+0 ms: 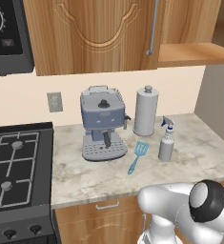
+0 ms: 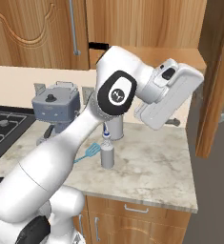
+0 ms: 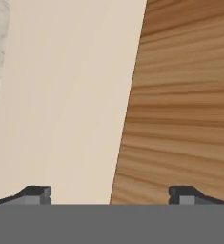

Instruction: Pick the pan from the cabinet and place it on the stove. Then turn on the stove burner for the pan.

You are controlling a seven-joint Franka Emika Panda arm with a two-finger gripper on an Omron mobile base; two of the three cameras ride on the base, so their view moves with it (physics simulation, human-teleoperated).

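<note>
Only a dark part of the pan can be seen from here; it is inside the open cabinet, to the right of the one above the coffee machine [image 1: 103, 123]. One cabinet door [image 2: 217, 76] stands swung open to the right of that machine, baring a shelf [image 1: 194, 53]. The gripper [image 3: 108, 193], fingers spread wide and holding nothing, faces wall and wood beside it. The reaching step seems underway; next it likely must find the pan's handle. The stove [image 1: 15, 167] sits left of the machine.

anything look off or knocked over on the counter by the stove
Nothing stands out. The coffee machine, paper towel roll and spray bottle stand upright on the counter; the blue spatula lies flat between them, nothing spilled.
</note>
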